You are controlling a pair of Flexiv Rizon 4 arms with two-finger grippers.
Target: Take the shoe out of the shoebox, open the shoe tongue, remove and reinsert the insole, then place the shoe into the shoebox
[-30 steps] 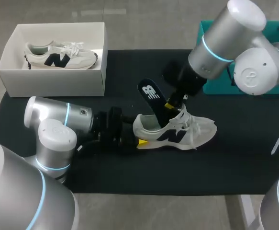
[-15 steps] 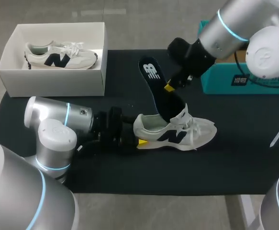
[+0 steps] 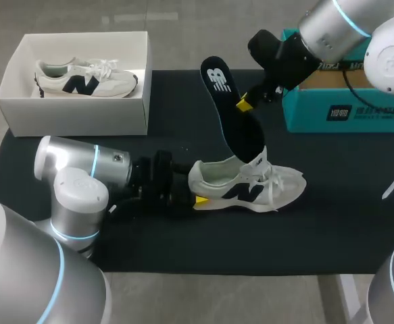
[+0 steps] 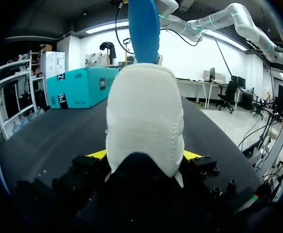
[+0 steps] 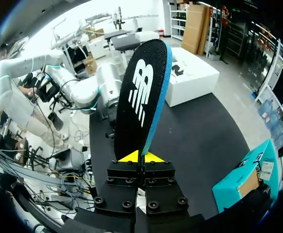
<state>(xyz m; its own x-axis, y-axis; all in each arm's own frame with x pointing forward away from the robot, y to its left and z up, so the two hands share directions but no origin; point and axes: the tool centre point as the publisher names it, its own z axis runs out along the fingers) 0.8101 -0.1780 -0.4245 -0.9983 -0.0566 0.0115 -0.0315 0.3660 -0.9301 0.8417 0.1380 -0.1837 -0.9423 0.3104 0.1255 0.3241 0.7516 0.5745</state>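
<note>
A white sneaker with a dark logo stands upright on the black mat, toe to the right. My left gripper is shut on its heel. In the left wrist view the heel fills the gap between the yellow tips of the left gripper. My right gripper hangs above the shoe, shut on the edge of the black insole. The insole's lower end hangs at the shoe's mouth by the tongue. In the right wrist view the insole stands up from the right gripper.
A white shoebox at the back left holds a second sneaker. A teal box stands at the back right, under my right arm. The mat's front strip is bare.
My right gripper has risen, drawing the insole most of the way out of the shoe. The left arm and the shoe have stayed put.
</note>
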